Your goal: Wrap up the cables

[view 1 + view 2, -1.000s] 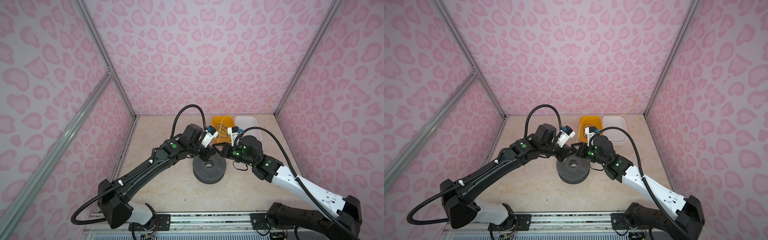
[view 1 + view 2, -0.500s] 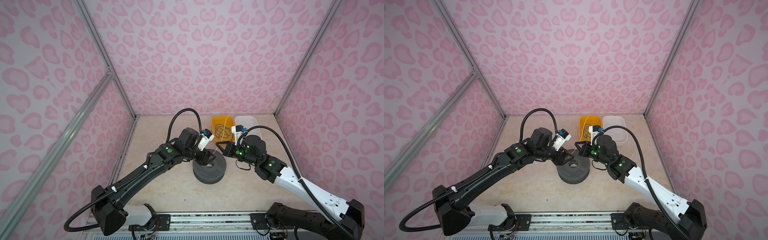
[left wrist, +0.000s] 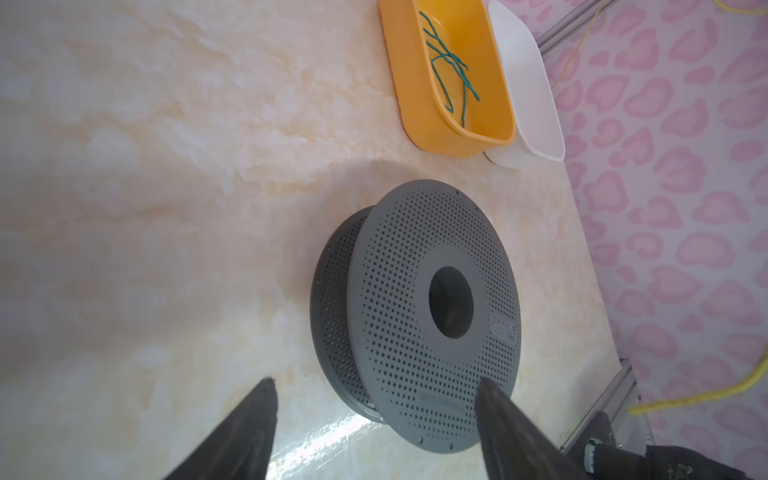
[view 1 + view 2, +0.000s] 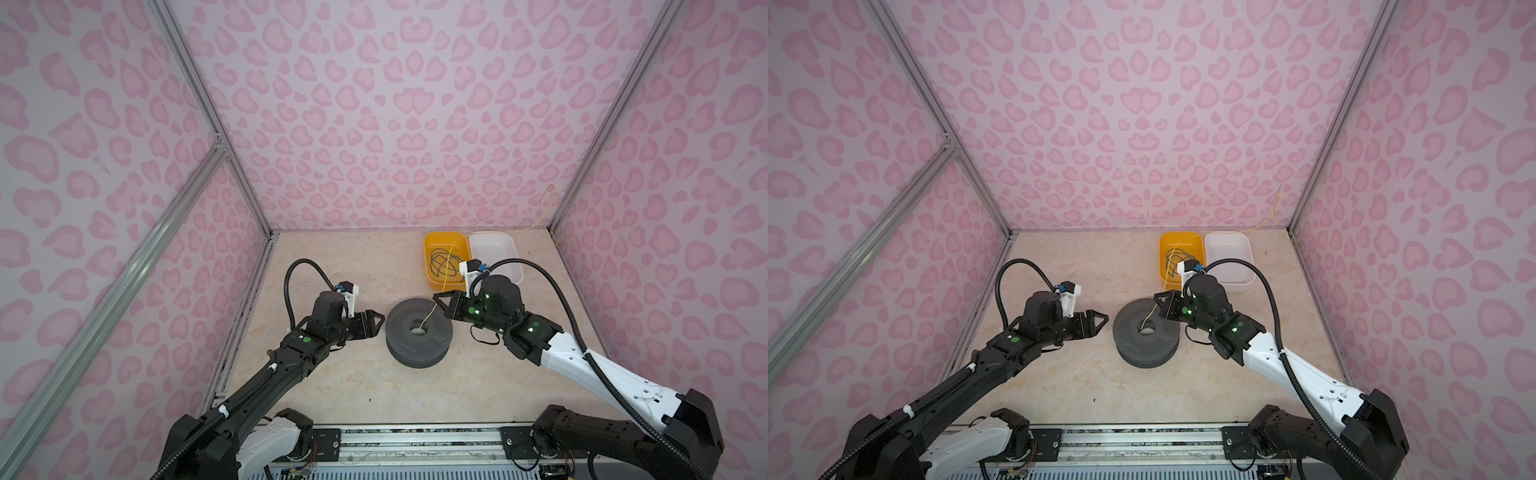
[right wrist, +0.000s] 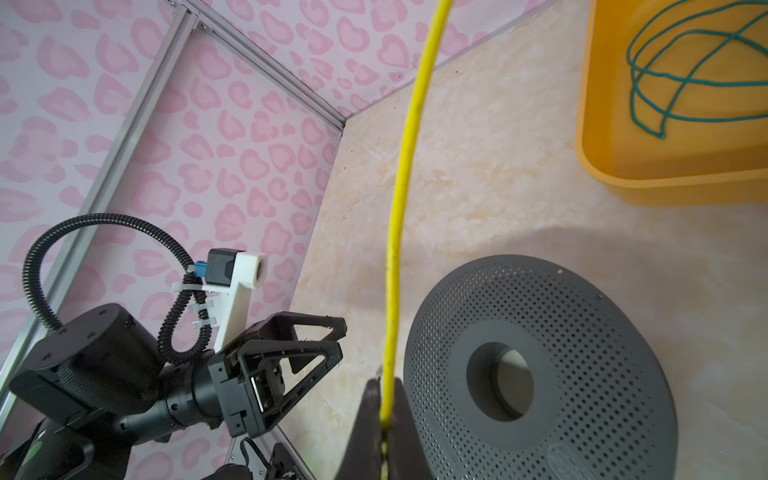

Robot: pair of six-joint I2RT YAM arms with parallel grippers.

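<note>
A grey perforated plastic spool [image 4: 399, 332] lies flat on the pale marbled desk [image 4: 332, 266], near its middle. The right pincer [image 4: 436, 296] hangs over the spool's far right edge, clenched on a thin yellow wire [image 5: 400, 187]; the right wrist view shows the wire pinched between the two dark fingertips [image 5: 368, 399].

From that grip the yellow wire rises and runs back across an orange plastic tub [image 4: 428, 266] toward the rear right corner of the enclosure. In both top views a short tail of it drops from the pincer and shows over the spool's central hole. Whether it touches the spool cannot be told.

A dark green wire [image 4: 440, 262] lies in loose loops inside the orange tub, which stands at the back of the desk. A white plastic tub [image 4: 494, 249] stands right against the orange tub's right side.

The left pincer [image 4: 380, 324] sits low, just beside the spool's left rim and apart from it. It is released, its fingers [image 3: 249, 415] spread wide with nothing between them, pointing toward the spool.
</note>
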